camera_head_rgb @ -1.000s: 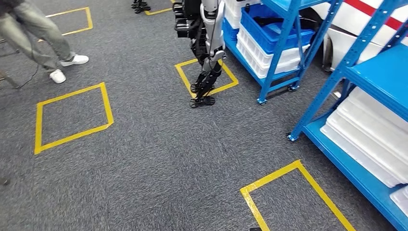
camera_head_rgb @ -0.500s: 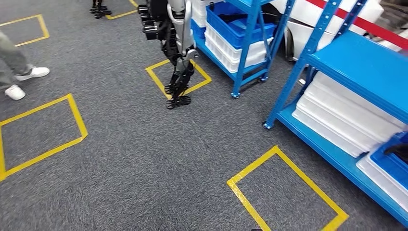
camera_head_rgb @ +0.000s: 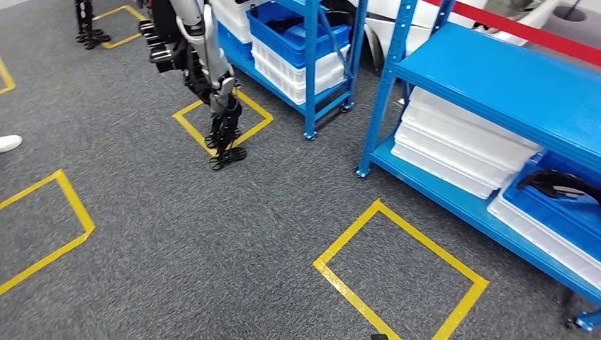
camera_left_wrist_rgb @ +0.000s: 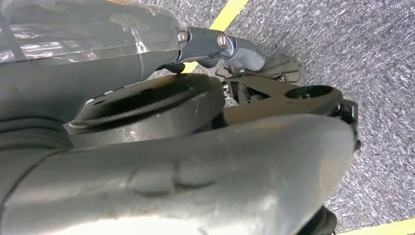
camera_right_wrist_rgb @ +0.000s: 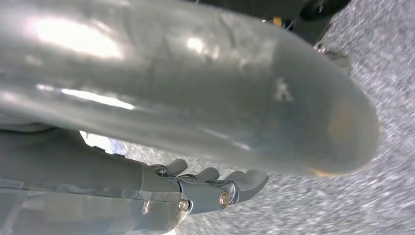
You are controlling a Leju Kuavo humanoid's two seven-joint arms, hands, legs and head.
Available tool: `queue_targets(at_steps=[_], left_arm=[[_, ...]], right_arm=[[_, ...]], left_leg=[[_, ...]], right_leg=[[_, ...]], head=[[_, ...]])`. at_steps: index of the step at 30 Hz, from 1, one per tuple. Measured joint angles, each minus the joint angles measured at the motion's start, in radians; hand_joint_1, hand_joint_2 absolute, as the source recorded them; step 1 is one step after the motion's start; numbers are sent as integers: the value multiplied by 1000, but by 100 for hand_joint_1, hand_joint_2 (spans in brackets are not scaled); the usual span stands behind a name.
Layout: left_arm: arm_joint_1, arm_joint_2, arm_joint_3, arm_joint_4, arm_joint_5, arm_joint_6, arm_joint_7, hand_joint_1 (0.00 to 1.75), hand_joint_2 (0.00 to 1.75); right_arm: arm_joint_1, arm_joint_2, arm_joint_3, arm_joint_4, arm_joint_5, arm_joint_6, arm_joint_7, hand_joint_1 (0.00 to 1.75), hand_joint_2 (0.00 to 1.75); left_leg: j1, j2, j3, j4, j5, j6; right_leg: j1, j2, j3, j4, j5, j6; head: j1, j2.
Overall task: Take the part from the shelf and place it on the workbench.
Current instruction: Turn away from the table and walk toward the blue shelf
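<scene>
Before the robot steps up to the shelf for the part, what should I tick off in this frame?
1. Part located: black part lies in the blue bin on the lower level of the near shelf: ok.
2. Floor up to the shelf, yellow square: ok.
3. Other robot stands apart, by the far shelf: ok.
4. Left hand holding nothing: ok.
5. Right hand holding nothing: ok.
</scene>
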Motion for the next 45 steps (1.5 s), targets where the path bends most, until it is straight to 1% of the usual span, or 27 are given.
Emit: queue_targets(at_steps=[1, 3, 5, 7, 9, 11, 13, 14, 15, 16, 18, 20, 23, 25, 27, 28, 29, 30, 31, 32, 34, 36, 38, 40, 42, 43, 45], left_arm=[[0, 0, 0, 0, 0, 0, 0, 0, 0], [0, 0, 0, 0, 0, 0, 0, 0, 0], [-1, 0, 0, 0, 0, 0, 0, 0, 0], [-2, -1, 0, 0, -1, -1, 0, 0, 0], [-5, -2, 0, 0, -1, -1, 0, 0, 0], [-4, -3, 0, 0, -1, -2, 0, 0, 0], [2, -2, 0, 0, -2, -2, 0, 0, 0], [3, -2, 0, 0, -2, -1, 0, 0, 0], [4, -2, 0, 0, -3, -1, 0, 0, 0], [4, -3, 0, 0, -4, -1, 0, 0, 0], [4, -2, 0, 0, -5, -1, 0, 0, 0], [3, -2, 1, 0, -8, -1, 0, 0, 0], [1, -2, 1, 0, -14, 0, 0, 0, 0], [-1, -2, 1, 1, -16, 1, 0, 0, 0], [-2, -2, 1, 1, -18, 1, 0, 0, 0], [-2, -2, 1, 1, -19, 1, 0, 0, 0], [-1, -2, 1, 1, -20, 1, 2, 0, 0], [-1, -2, 1, 1, -20, 0, 3, 0, 0], [0, -2, 1, 1, -21, 0, 5, 0, 0], [0, -2, 1, 1, -21, 0, 6, 0, 0], [-3, -1, 1, 1, -21, 0, 6, 0, 0], [-3, -1, 1, 1, -20, 0, 6, 0, 0], [-4, -2, 1, 1, -18, 0, 6, 0, 0], [-4, -2, 2, 1, -16, 0, 6, 0, 0], [-1, -2, 3, 2, -14, 0, 6, 0, 0], [1, -2, 3, 2, -14, 0, 6, 0, 0], [3, -2, 3, 2, -14, 0, 6, 0, 0]], right_arm=[[0, 0, 0, 0, 0, -1, 2, 0, 0], [-1, 1, 0, 0, 3, -4, 1, 0, 0], [-3, 3, 0, 0, 6, -8, -4, 0, 0], [-1, 3, 0, 0, 7, -9, -6, 0, 0], [2, 2, 0, 0, 6, -7, -9, 0, 0], [0, 2, 0, 0, 6, -1, -11, 0, 0], [-3, 2, 0, 0, 5, 4, -14, 0, 0], [-2, 2, 0, 0, 4, 6, -16, 0, 0], [0, 2, 0, 0, 3, 6, -18, 0, 0], [1, 2, 0, 0, 2, 6, -17, 0, 0], [0, 2, 0, 0, 0, 5, -5, 0, 0], [-3, 2, 0, 0, -6, 4, 7, 0, 0], [1, 3, 0, 0, -17, 3, 7, 0, 0], [1, 3, 0, 0, -21, 3, 4, 0, 0], [-2, 4, 0, 0, -23, 3, 2, 0, 0], [-3, 4, 0, 0, -23, 3, 2, 0, 0], [-3, 4, 0, 0, -24, 2, 0, 0, 0], [-2, 4, 0, 0, -24, 2, -2, 0, 0], [-1, 4, 0, 0, -23, 1, -4, 0, 0], [-1, 4, 0, 0, -22, 0, -5, 0, 0], [-3, 6, 0, 0, -18, 0, -5, 0, 0], [-4, 8, 0, 0, -13, 0, -3, 0, 0], [-2, 8, 0, 0, -6, 0, -2, 0, 0], [0, 8, 0, 0, 2, -2, -2, 0, 0], [-3, 8, 0, 0, 7, -2, -2, 0, 0], [-5, 8, 0, 0, 8, -2, -2, 0, 0], [-6, 8, 0, 0, 9, -2, -2, 0, 0]], left_leg=[[0, -9, 23, -54, 37, 6], [0, -53, 79, -191, 100, 18], [-2, -79, 104, -257, 116, 23], [-3, -62, 107, -266, 119, 29], [1, -38, 111, -280, 127, 41], [2, -9, 113, -288, 131, 49], [0, 24, 113, -287, 129, 51], [0, 40, 113, -287, 127, 51], [0, 54, 114, -286, 125, 50], [0, 66, 117, -285, 123, 47], [-3, 86, 122, -281, 115, 39], [-9, 104, 125, -276, 109, 28], [-10, 126, 133, -274, 101, 13], [-5, 92, 122, -230, 65, 2], [-2, 33, 68, -106, -3, -4], [-2, 16, 36, -37, -29, -4], [-2, 8, 13, 8, -38, -3], [-2, 3, 6, 17, -26, 0], [-3, -2, 18, -17, 4, 5], [-4, -14, 45, -83, 47, 12], [-6, -63, 96, -213, 105, 25], [-9, -90, 112, -264, 115, 30], [-8, -69, 115, -275, 120, 35], [-3, -42, 120, -290, 127, 45], [-1, -13, 123, -297, 130, 51], [-1, -4, 123, -297, 130, 52], [-2, 3, 123, -297, 129, 52]], right_leg=[[0, 14, 1, 0, 0, 0], [2, 41, 1, 3, 1, 4], [0, 63, -4, 4, 3, 14], [-3, 80, -10, 3, 6, 28], [-1, 42, -20, 25, -10, 37], [-1, -21, -65, 120, -69, 43], [-5, -41, -125, 248, -124, 50], [-6, -44, -136, 275, -126, 53], [-7, -47, -128, 264, -108, 54], [-7, -56, -101, 214, -76, 55], [-3, -101, -30, 76, -22, 51], [2, -128, -1, 7, -8, 39], [4, -97, -4, 2, -7, 18], [0, -75, -3, -2, -2, 6], [-1, -53, -5, -3, 1, -1], [0, -41, -6, -3, 2, -2], [1, -26, -6, -3, 2, -3], [3, -11, -5, -3, 2, -4], [5, 4, -3, -2, 3, -4], [6, 20, -2, -2, 3, -4], [8, 46, -3, 0, 4, 0], [3, 68, -11, 2, 8, 10], [-2, 83, -17, 2, 10, 23], [1, 43, -34, 39, -16, 33], [2, -17, -78, 133, -73, 41], [1, -29, -97, 172, -94, 43], [0, -34, -110, 200, -108, 45]], head=[[0, 0], [-2, 0], [-4, 0], [-4, 0], [3, 0], [16, 0], [23, 0], [24, 0], [25, 0], [26, 0], [32, 0], [32, 0], [23, 0], [16, 0], [4, 0], [1, 0], [-1, 0], [-2, 0], [-3, 0], [-3, 0], [-3, 0], [-4, 0], [-5, 0], [2, 0], [13, 0], [17, 0], [18, 0]])
